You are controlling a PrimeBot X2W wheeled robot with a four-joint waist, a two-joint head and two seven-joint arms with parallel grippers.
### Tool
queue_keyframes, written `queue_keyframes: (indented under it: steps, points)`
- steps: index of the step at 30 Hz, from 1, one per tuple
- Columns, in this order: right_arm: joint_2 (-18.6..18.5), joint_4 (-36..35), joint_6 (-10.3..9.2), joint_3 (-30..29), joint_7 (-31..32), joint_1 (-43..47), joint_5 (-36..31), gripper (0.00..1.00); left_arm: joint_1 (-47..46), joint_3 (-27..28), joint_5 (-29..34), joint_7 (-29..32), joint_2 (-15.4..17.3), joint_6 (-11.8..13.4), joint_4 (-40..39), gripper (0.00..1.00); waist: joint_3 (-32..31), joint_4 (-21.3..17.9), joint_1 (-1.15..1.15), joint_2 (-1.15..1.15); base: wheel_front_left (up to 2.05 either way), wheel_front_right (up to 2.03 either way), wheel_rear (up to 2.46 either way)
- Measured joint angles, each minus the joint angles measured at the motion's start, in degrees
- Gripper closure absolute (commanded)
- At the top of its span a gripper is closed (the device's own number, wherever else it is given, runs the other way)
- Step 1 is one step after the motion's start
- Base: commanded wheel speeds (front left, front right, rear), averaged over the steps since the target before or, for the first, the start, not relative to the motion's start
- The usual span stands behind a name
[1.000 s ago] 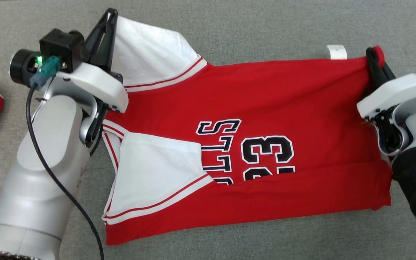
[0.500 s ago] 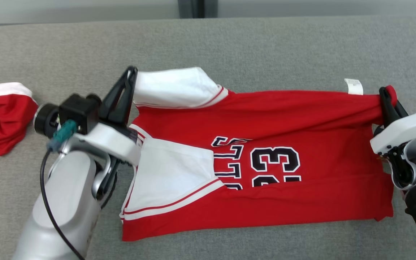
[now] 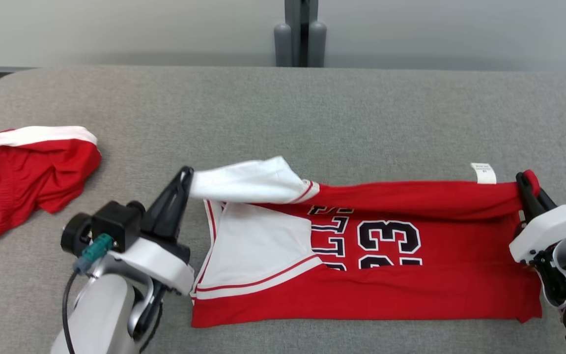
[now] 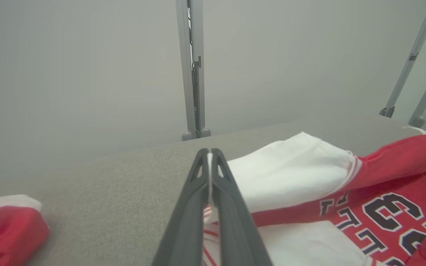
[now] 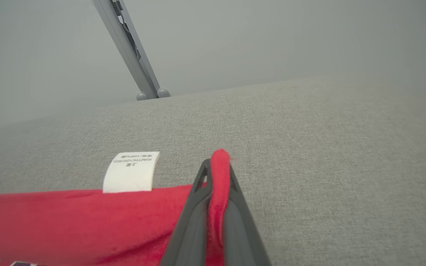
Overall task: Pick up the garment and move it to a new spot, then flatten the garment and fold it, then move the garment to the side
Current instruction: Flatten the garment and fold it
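head view: the red jersey (image 3: 410, 290) lies on the grey padded table (image 3: 312, 113) with its far edge lifted off the surface. the left gripper (image 3: 185, 176) is clamped on the white sleeve (image 3: 248, 182), and the right gripper (image 3: 526, 186) is clamped on the red hem corner beside a white label (image 3: 483, 173). another red garment (image 3: 22, 187) sits well apart at the left.

left wrist view: the fingers are pressed together on white cloth.

right wrist view: a red fold is pinched between the closed fingers.
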Motion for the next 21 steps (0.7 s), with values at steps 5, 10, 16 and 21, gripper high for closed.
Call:
queue_keyframes:
  steps: [5, 10, 16, 21]
  points:
    - [-0.49, 0.29, -0.01, 0.77, -0.02, 1.66, -0.73, 1.0, 3.31, -2.34, -0.35, 0.0, 0.11, -0.43, -0.56, 1.0, -2.18, 0.72, 0.0, 0.0, 0.0, 0.0, 0.0]
    - [-1.26, 0.38, -0.01, 2.01, -0.03, 3.03, -1.59, 1.0, 6.15, -5.13, -0.8, 0.87, 0.99, -0.49, -1.56, 1.0, -3.63, 1.14, 0.0, 0.0, 0.0, 0.0, 0.0]
    - [-1.72, 0.63, -0.01, 4.17, -0.03, 4.3, -2.31, 1.0, 7.27, -7.9, -0.7, 1.42, 2.25, -0.68, -1.92, 1.0, -4.27, 1.41, 0.0, 0.0, 0.0, 0.0, 0.0]
    - [-3.1, 0.36, 0.0, 8.11, -0.03, 5.34, -2.71, 1.0, 7.95, -9.1, -0.7, 1.85, 2.77, -0.68, -1.6, 1.0, -4.87, 1.14, 0.0, 0.0, 0.0, 0.0, 0.0]
